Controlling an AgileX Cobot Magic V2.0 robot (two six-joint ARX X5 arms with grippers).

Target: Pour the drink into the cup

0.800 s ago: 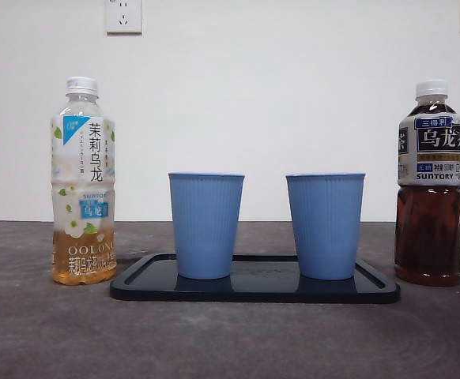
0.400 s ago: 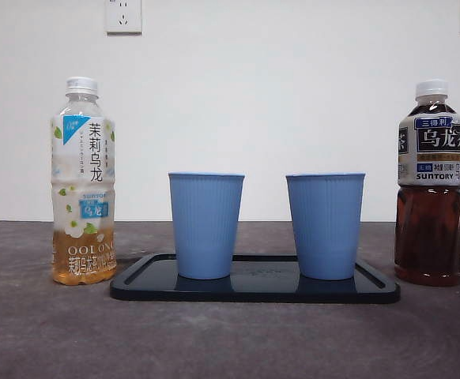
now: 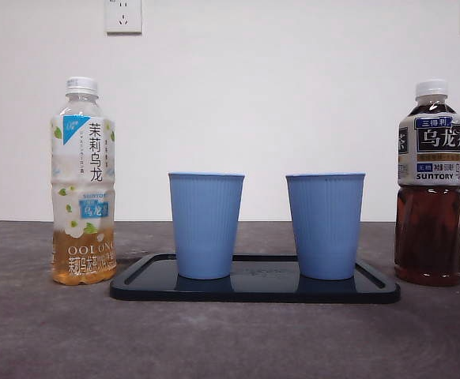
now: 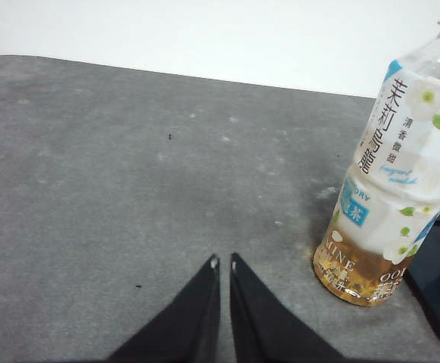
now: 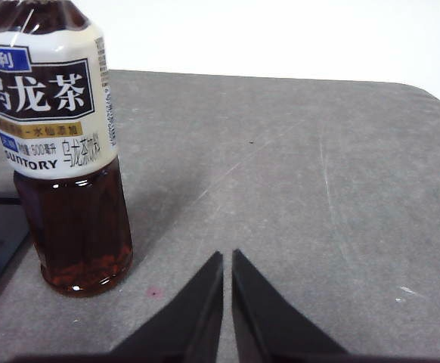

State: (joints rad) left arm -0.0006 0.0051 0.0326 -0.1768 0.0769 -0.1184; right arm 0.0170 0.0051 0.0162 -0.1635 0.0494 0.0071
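Initially, both the left gripper and right gripper rest closed; open one, then clasp its bottle, jasmine at two o'clock, mid-body, squarely.

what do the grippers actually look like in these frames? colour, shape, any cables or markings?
Left gripper: two matte black jaws, wedge-shaped, tapering to narrow tips with small pale glints at the ends. Right gripper: the same black tapered pair, plain at the tips. No cables, labels or markings show. Neither arm appears in the front view.
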